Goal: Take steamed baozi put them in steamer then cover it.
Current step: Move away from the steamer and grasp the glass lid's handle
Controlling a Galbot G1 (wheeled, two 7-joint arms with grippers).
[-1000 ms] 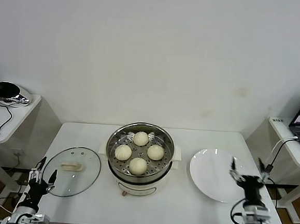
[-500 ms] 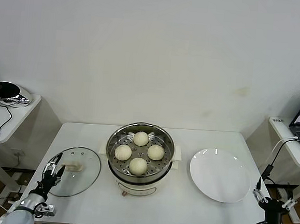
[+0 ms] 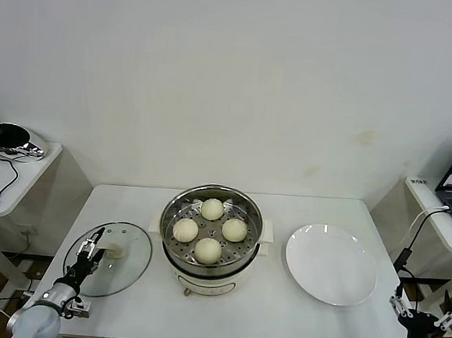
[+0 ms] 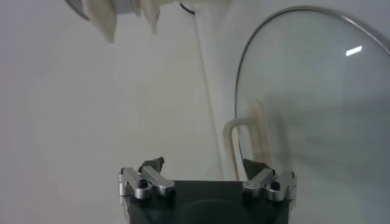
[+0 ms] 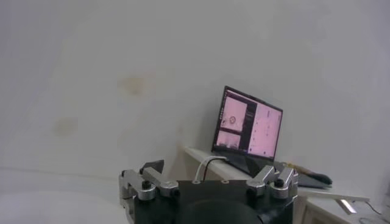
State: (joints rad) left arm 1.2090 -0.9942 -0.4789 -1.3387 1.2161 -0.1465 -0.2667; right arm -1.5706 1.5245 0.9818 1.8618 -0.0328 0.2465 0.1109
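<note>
left end effector (image 3: 90,249) apart, over cover (image 3: 109,258) middle | right end effector (image 3: 422,318) apart, off table's corner

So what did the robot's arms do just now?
The left tool slid forward over the cover, toward its handle, jaws open, holding nothing. The right tool pulled back off the plate, past the table edge. The baozi and steamer stayed put.

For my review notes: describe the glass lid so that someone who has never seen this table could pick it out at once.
On the white table a steel steamer stands in the middle, holding four baozi. The cover lies flat on the table on the robot's left of it, with the open left gripper over its middle. Unlike the opaque white plate on the other side, it is clear glass with a metal rim and a cream handle.
</note>
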